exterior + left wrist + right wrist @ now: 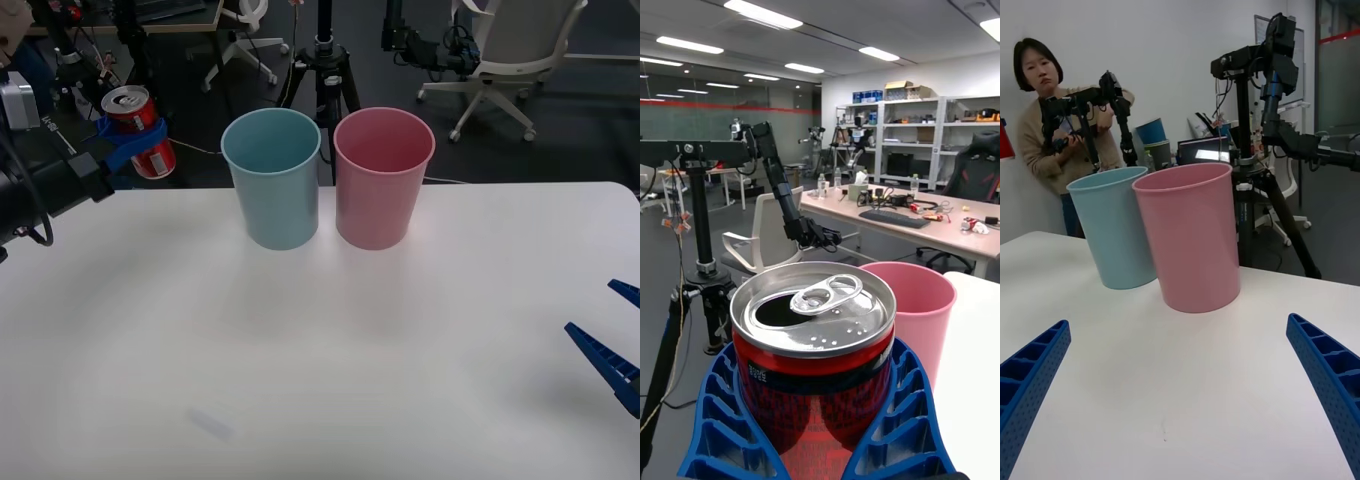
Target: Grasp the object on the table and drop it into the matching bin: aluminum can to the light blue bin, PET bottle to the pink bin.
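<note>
Red can [136, 130] sits upright, clamped in the left gripper [133, 143], raised beyond the table's [320, 380] far-left edge. Blue bin [273, 178] lies toward three o'clock from it, pink bin [383, 176] beyond. Right gripper [610, 345] idles spread wide, near-right.

black tripod [322, 70], white office chair [510, 55], shelving [921, 139], cluttered desk [899, 217]

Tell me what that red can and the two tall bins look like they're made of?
The aluminum can, held in the left gripper, looks like thin metal: a shiny silver top with a pull-tab and a glossy red printed wall. The light blue bin and the pink bin look like moulded plastic: smooth, matte, one even colour, with plain thin rims.
</note>
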Motion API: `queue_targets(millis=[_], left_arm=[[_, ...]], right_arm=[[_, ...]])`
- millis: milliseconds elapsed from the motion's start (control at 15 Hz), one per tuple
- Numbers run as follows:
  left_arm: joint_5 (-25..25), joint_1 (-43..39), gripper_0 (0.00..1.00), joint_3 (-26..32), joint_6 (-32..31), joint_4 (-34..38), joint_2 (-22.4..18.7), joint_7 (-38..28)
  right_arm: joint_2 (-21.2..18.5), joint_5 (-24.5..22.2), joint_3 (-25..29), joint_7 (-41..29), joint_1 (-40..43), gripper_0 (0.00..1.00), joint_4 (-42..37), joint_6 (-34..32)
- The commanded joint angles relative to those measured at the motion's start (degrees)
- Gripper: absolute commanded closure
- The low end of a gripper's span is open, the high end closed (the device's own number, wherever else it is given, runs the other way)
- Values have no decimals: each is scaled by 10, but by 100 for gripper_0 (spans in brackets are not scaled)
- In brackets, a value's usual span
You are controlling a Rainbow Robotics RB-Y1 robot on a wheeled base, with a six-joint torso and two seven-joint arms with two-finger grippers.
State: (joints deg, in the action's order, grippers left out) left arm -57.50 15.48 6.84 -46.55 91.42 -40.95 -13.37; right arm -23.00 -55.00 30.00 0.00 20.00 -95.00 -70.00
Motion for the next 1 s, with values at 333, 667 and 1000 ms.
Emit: queue_targets(millis=[333, 667, 1000], left_arm=[[55, 154, 100, -139, 68, -128, -44, 2], [92, 264, 100, -227, 81, -233, -23, 18], [30, 297, 100, -226, 107, -268, 44, 31]], right_arm=[[0, 0, 0, 0, 0, 0, 0, 0], [0, 0, 0, 0, 0, 0, 0, 0], [0, 0, 0, 0, 0, 0, 0, 0]])
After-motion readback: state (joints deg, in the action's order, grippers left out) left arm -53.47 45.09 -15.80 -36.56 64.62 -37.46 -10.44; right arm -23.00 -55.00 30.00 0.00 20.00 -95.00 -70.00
